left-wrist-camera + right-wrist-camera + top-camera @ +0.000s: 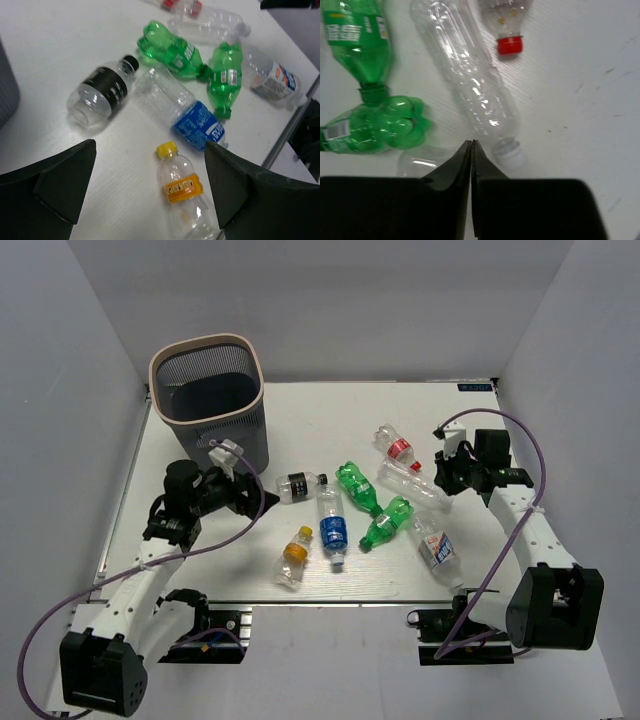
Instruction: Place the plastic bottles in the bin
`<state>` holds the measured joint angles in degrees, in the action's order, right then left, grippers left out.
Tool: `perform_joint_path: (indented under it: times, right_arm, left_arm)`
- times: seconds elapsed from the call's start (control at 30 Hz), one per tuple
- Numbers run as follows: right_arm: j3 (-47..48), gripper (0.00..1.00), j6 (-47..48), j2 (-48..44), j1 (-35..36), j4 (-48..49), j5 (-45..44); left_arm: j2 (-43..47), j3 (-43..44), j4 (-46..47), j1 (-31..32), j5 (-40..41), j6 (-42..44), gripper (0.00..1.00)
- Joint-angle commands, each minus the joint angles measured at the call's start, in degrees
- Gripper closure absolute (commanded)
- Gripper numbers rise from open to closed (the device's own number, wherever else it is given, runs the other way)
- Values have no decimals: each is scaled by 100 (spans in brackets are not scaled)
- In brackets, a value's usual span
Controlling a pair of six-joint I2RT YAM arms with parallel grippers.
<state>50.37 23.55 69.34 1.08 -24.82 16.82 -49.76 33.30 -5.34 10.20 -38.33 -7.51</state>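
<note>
- the left gripper (240, 492) (150, 146) hangs with its fingers spread wide and nothing between them, just in front of the bin (160, 368), which stands at the far left corner of the surface (330, 420).
- no bottle is seen in the bin; all lie flat on the surface, bunched to the right of the left gripper.
- the black-label bottle (300, 484) (102, 90) is nearest to it and to the bin. its base points toward the left gripper and its cap away, so its long axis runs roughly along the line of reach.
- in the left wrist view that bottle lies on a diagonal to the open fingers, so a grasp across its body would likely need some wrist turn.
- the blue-label bottle (332, 525) (192, 120) and the orange-cap bottle (294, 555) (182, 192) lie nearer the arm bases, also on the left arm's side.
- the right gripper (447, 472) (471, 144) is pressed closed on nothing, its tip just beside the capped end of the clear unlabelled bottle (412, 485) (470, 80), well apart from the bin.
</note>
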Motion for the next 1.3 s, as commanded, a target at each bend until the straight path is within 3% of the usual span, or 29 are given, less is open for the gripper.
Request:
perform_joint_path:
  times: [0.0, 0.07, 0.1, 0.13, 0.23, 0.5, 0.77, 1.0, 1.07, 1.2, 1.27]
  right_arm:
    - [184, 100, 176, -26, 6, -401, 910]
    - [114, 100, 185, -70, 23, -463, 1042]
    - [96, 81, 168, -52, 15, -480, 1225]
    - [148, 43, 280, -26, 32, -654, 1297]
    - [481, 22, 291, 255, 76, -972, 1333]
    - [1001, 23, -271, 528, 234, -1087, 1210]
    - [1045, 25, -773, 712, 603, -849, 1263]
    - [1142, 24, -958, 835, 814, -674, 1201]
    - [1247, 24, -1010, 914, 876, -682, 1201]
    - [1440, 24, -1089, 1037, 1043, -708, 1297]
    - [1511, 24, -1133, 1081, 1235, -691, 1446]
  left_arm:
    - [-358, 351, -754, 315, 61, 423, 1]
    - [-569, 763, -1395, 500, 507, 792, 3]
    - [-692, 914, -1556, 710, 571, 856, 5]
    - [-1059, 1081, -1714, 816, 711, 917, 8]
    - [-2234, 1871, -2645, 1264, 1061, 1023, 17]
    - [-3153, 2893, -3964, 2346, 2733, 84, 16]
    - [-3223, 2270, -3473, 3522, 3436, -1365, 4]
    - [-4076, 2216, -3473, 4288, 4771, -2307, 5]
    - [-4226, 2155, -3421, 4377, 4887, -2439, 11]
    - [-4226, 2154, -3473, 4500, 5168, -2588, 53]
    - [-4113, 2102, -3473, 4553, 5221, -2589, 64]
